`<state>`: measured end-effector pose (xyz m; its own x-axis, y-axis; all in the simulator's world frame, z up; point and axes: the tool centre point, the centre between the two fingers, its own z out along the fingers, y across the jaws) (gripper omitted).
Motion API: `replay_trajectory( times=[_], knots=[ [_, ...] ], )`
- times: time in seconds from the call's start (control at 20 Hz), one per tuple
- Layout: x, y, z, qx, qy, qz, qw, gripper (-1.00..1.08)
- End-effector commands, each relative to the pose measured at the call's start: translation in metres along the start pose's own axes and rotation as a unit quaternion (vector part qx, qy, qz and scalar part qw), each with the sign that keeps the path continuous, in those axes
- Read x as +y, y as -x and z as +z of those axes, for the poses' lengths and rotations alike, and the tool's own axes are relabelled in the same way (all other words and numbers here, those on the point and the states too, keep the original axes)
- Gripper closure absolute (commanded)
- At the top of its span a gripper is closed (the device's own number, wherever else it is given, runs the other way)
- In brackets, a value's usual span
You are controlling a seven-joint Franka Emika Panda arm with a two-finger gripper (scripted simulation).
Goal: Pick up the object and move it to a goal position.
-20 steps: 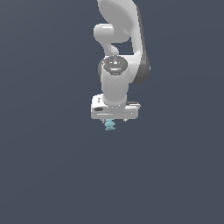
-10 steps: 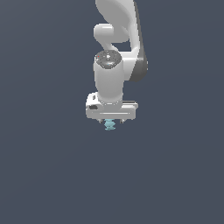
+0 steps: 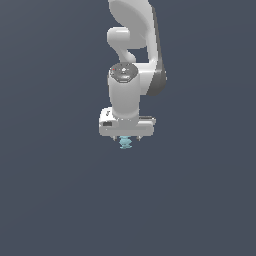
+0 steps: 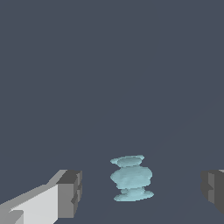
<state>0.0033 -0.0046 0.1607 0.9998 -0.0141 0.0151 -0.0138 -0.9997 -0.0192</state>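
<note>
The object (image 4: pixel 130 178) is a tiny pale turquoise, lumpy stacked piece. In the wrist view it stands between my two grey fingertips (image 4: pixel 70 192), with a clear gap on each side. My gripper (image 4: pixel 142 190) is open around it and does not touch it. In the exterior view the object (image 3: pixel 125 144) peeks out just under the white gripper bar (image 3: pixel 126 130), with the gripper (image 3: pixel 126 140) right over it. The white-grey arm (image 3: pixel 131 65) rises above the bar. The fingers are mostly hidden by the bar in the exterior view.
A plain dark grey-blue surface (image 3: pixel 200 200) fills both views. No other objects show.
The gripper bar has stayed over the object while the wrist has turned and leaned toward the exterior view's left. The object has not moved.
</note>
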Motion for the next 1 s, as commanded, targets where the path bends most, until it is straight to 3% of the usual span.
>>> replay_trajectory(
  times=[0.0, 0.55, 0.95],
  knots=[
    [0.002, 0.008, 0.010, -0.001, 0.002, -0.009, 1.0000, -0.92],
    [0.009, 0.054, 0.058, -0.007, 0.008, -0.060, 0.9982, -0.92],
    [0.010, 0.063, 0.066, -0.009, 0.009, -0.068, 0.9976, -0.92]
  ],
)
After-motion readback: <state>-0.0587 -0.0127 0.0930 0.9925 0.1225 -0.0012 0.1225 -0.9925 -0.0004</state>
